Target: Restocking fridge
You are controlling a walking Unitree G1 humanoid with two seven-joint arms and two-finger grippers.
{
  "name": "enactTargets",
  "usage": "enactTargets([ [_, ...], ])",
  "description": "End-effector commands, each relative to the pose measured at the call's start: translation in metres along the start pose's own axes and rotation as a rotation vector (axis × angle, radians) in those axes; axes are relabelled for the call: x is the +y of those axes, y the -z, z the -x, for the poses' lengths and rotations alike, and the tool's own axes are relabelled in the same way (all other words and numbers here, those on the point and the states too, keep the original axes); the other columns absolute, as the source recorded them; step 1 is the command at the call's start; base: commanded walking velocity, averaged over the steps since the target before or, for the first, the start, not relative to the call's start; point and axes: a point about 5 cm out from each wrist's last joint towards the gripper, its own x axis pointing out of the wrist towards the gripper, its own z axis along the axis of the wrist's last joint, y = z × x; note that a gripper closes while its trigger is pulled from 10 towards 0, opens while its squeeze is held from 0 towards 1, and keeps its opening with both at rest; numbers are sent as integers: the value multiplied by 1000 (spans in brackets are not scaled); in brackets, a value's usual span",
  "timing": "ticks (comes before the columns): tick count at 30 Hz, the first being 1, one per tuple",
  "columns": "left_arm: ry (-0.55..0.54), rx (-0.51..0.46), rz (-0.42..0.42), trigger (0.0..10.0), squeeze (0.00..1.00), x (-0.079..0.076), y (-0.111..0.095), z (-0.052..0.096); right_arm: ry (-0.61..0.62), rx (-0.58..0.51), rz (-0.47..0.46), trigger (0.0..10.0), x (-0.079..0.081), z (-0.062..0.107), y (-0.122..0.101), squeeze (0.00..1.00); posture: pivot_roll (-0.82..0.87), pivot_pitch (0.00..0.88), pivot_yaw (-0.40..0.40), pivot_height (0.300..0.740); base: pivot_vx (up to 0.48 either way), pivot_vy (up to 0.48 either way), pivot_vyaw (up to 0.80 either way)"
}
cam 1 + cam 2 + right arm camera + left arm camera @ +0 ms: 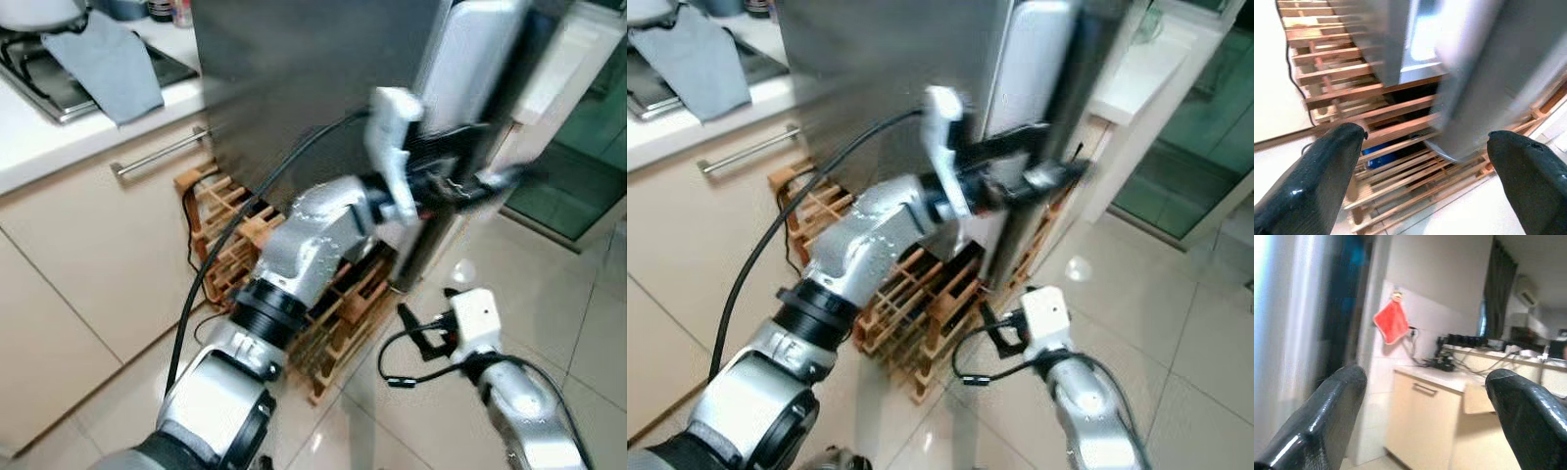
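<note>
The left end effector (1058, 174) reached forward at the edge of the fridge door (470, 69), its two black fingers (1327, 411) spread apart with nothing between them. Whether a finger was already hooked behind the door's dark edge could not be told through the blur. The right end effector (423, 335) hung low over the tiled floor (549, 284), released as well, its fingers (1327, 171) parted and pointing at the wooden rack (1347, 88) beneath the fridge (294, 88).

The step in hand looked to be opening the door. To do it well, the left fingers should catch the door's free edge, then draw outward along the hinge's arc rather than straight back, with the body stepping aside so the door clears the arm and its black cable (211, 264). The right arm would best keep out of the door's sweep.

Counted: one fridge, one door being worked, one wooden rack on the floor, one grey cloth (106, 59) on the table (39, 147), one red cloth (1392, 323) hanging on the far wall, two end effectors. No goods for restocking were held.
</note>
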Motion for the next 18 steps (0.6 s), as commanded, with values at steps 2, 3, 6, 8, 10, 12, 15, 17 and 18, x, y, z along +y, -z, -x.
enactTargets([
  [2,159,-213,161,10000,0,-50,-15,-65,19,25,8,10000,1,0,9,114,-127,0,-59,740,0,0,0],
  [3,82,-211,135,10000,0,-37,-14,-54,18,38,-7,10000,9,-6,14,110,-112,0,-67,740,0,0,0],
  [6,16,-211,131,10000,0,-25,-15,-33,5,57,-13,10000,21,-17,22,106,-107,0,-65,740,0,0,0],
  [8,-94,-185,98,10000,0,-11,-14,2,9,63,-16,10000,34,-30,26,114,-97,0,-61,740,0,0,0],
  [10,-247,-144,21,10000,0,6,-13,41,37,57,-15,10000,42,-42,26,106,-80,0,-57,740,0,0,0],
  [12,-324,-130,-11,10000,0,14,-13,59,53,51,-22,10000,43,-46,25,106,-75,0,-57,740,0,0,0],
  [15,-728,-146,-92,10000,0,48,-27,136,120,21,-65,10000,43,-60,15,90,-46,0,-55,740,0,0,0],
  [17,-794,-184,-81,10000,0,46,-39,170,126,4,-76,10000,43,-65,12,78,-19,0,-60,740,0,0,0],
  [18,-734,-188,-67,10000,0,35,-47,183,125,2,-76,10000,44,-68,10,82,-10,0,-62,740,0,0,0],
])
